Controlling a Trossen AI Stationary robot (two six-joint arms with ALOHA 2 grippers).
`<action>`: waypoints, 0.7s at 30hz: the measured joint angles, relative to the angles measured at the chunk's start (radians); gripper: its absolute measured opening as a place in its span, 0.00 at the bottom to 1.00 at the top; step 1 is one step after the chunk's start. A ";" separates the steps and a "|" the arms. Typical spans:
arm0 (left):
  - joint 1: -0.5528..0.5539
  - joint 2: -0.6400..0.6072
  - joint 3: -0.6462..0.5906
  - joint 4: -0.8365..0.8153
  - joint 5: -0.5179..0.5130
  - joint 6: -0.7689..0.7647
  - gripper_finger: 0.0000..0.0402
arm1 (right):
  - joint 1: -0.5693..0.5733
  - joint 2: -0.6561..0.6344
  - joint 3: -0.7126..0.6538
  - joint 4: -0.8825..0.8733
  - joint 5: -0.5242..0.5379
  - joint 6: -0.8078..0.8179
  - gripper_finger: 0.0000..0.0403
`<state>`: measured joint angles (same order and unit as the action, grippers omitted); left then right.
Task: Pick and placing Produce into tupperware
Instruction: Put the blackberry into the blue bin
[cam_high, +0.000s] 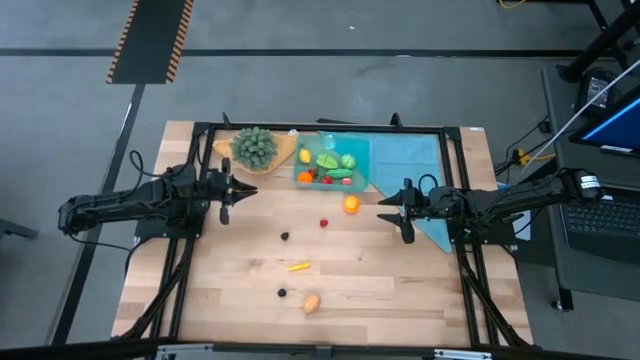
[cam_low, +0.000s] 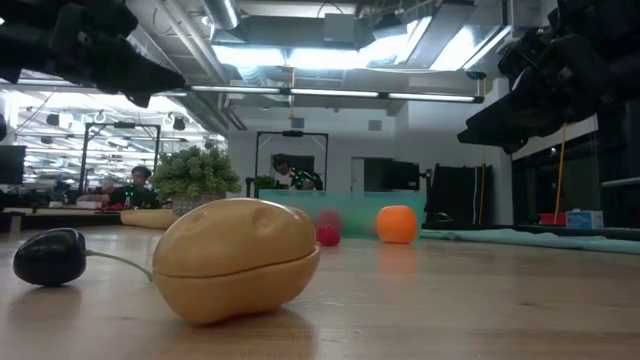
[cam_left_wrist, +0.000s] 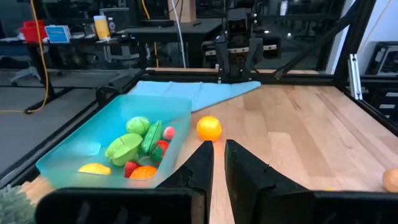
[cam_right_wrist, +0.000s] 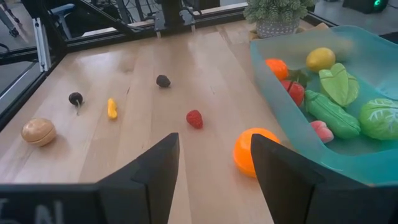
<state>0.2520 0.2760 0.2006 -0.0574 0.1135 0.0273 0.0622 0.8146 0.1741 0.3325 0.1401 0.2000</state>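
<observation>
The teal tupperware (cam_high: 330, 160) sits at the table's far middle with several toy fruits and vegetables in it (cam_left_wrist: 134, 149). Loose produce lies on the wood: an orange (cam_high: 351, 204), a red strawberry (cam_high: 323, 222), two small dark pieces (cam_high: 285, 236) (cam_high: 282, 293), a yellow piece (cam_high: 298, 266) and a tan potato (cam_high: 312, 303). My left gripper (cam_high: 240, 192) hovers left of the tupperware, fingers (cam_left_wrist: 202, 168) nearly together and empty. My right gripper (cam_high: 383, 205) hovers open just right of the orange (cam_right_wrist: 255, 151), holding nothing.
A bushy green plant (cam_high: 255, 147) in a tan wooden dish stands left of the tupperware. A flat teal cloth (cam_high: 410, 160) lies to its right, reaching under my right arm. Black frame rails (cam_high: 200, 128) border the table. Bare wood lies between the loose pieces.
</observation>
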 joint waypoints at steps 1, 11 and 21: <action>0.000 0.000 -0.001 0.000 0.000 -0.004 0.08 | 0.000 0.000 0.000 0.000 0.001 0.000 0.50; 0.000 0.006 -0.001 -0.001 0.124 -0.047 0.04 | 0.000 0.000 0.000 0.000 0.001 0.000 0.50; 0.000 0.006 -0.001 -0.008 0.283 0.004 0.00 | 0.000 0.000 0.000 0.000 0.001 0.001 0.50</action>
<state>0.2520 0.2817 0.1992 -0.0658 0.3969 0.0311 0.0622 0.8146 0.1741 0.3325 0.1410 0.2008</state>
